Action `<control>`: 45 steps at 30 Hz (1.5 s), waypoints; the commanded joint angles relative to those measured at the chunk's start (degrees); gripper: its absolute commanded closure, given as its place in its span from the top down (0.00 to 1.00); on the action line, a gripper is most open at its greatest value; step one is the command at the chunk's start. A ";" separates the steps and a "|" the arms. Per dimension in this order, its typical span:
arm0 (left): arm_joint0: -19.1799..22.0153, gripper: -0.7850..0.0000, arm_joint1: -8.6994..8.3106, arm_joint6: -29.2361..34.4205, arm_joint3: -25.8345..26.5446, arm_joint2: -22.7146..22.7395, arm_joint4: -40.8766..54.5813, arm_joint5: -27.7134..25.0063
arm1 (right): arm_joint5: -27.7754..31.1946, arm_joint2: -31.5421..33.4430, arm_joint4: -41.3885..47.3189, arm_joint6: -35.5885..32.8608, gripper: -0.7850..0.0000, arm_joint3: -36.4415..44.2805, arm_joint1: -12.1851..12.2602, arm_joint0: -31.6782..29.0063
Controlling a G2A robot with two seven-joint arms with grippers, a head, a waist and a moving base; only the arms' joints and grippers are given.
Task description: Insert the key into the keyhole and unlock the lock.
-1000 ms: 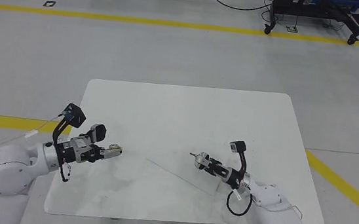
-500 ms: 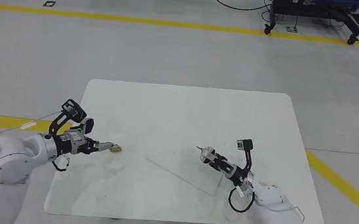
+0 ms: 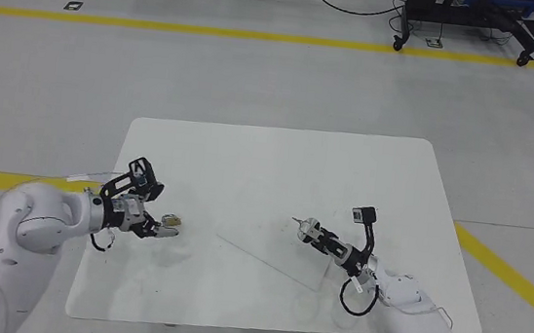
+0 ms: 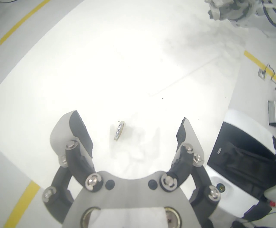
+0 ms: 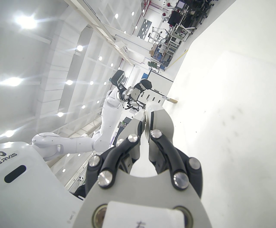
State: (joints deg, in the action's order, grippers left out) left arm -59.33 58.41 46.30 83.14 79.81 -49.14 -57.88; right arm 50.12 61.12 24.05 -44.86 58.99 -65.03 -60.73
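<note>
Left gripper (image 4: 129, 117) is wide open, both black pads well apart and nothing between them. It hangs well above the table (image 4: 107, 64), and just ahead of the gap sits the lock (image 4: 119, 130): small, brass-edged, lying on the white top, clear of both fingers.

From above it's the same picture. The left gripper (image 3: 156, 225) is near the table's left edge, with the lock (image 3: 171, 221) just past its fingertips on the side toward the middle. Whether a fingertip brushes it can't be told from up there.

Over to the right gripper (image 5: 148, 108), and its fingers are pressed together. From its own wrist camera, what's pinched between them can't be made out. The top view helps: the right gripper (image 3: 306, 226) sits over the right half of the table (image 3: 277, 168), and a thin dark sliver pokes out of its tip, the key (image 3: 295, 220), pointing across toward the left side. That's the key clamped and held well off the surface.

Key and lock are well apart, with a stretch of white table between them and a faint thin line (image 3: 266, 264) running across it. Looking along the table from the right wrist, the lock (image 5: 172, 100) shows as a small tan piece near the far edge.
</note>
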 commanded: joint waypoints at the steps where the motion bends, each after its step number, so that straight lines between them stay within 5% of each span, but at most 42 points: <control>1: 2.99 0.96 -0.90 -0.02 -1.51 -3.95 -6.79 -0.12 | 0.00 0.00 0.00 0.00 0.00 0.00 0.00 0.00; 3: 4.85 0.86 -1.53 -0.02 -2.12 -6.39 -8.87 -0.12 | 0.00 0.00 0.00 0.00 0.00 0.00 0.00 0.00; 10: 8.12 0.79 -2.66 -0.82 -4.46 -12.11 -10.12 -0.12 | 0.00 0.00 0.00 0.00 0.00 0.00 0.00 0.00; 14: 9.23 0.55 -3.37 -1.08 -5.33 -15.09 -10.76 -0.12 | 0.00 0.00 0.00 0.00 0.00 0.00 0.00 0.00; 20: 11.02 0.44 -4.21 -3.00 -7.07 -17.44 -12.21 -0.12 | 0.00 0.00 0.00 0.00 0.00 0.00 0.00 0.00; 27: 12.97 0.42 -4.31 -5.10 -9.06 -19.62 -14.05 -0.12 | 0.00 0.00 0.00 0.00 0.00 0.00 0.00 0.00; 32: 14.26 0.29 -3.92 -6.26 -10.71 -21.33 -14.62 0.24 | 0.00 0.00 0.00 0.00 0.00 0.00 0.00 0.00; 34: 14.84 0.24 -3.76 -6.64 -11.29 -21.91 -14.98 0.56 | 0.00 0.00 0.00 0.00 0.00 0.00 0.00 0.00; 37: 15.58 0.00 -3.57 -6.85 -12.01 -22.84 -15.70 0.44 | 0.00 0.00 0.00 0.00 0.00 0.00 0.00 0.00; 45: 16.92 0.00 -3.25 -7.18 -13.19 -24.52 -17.47 1.24 | 0.00 0.00 0.00 0.00 0.00 0.00 0.00 0.00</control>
State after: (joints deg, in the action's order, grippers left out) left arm -42.46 55.12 39.37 69.90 55.44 -66.45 -56.86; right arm 50.12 61.12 24.05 -44.86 58.99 -65.03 -60.73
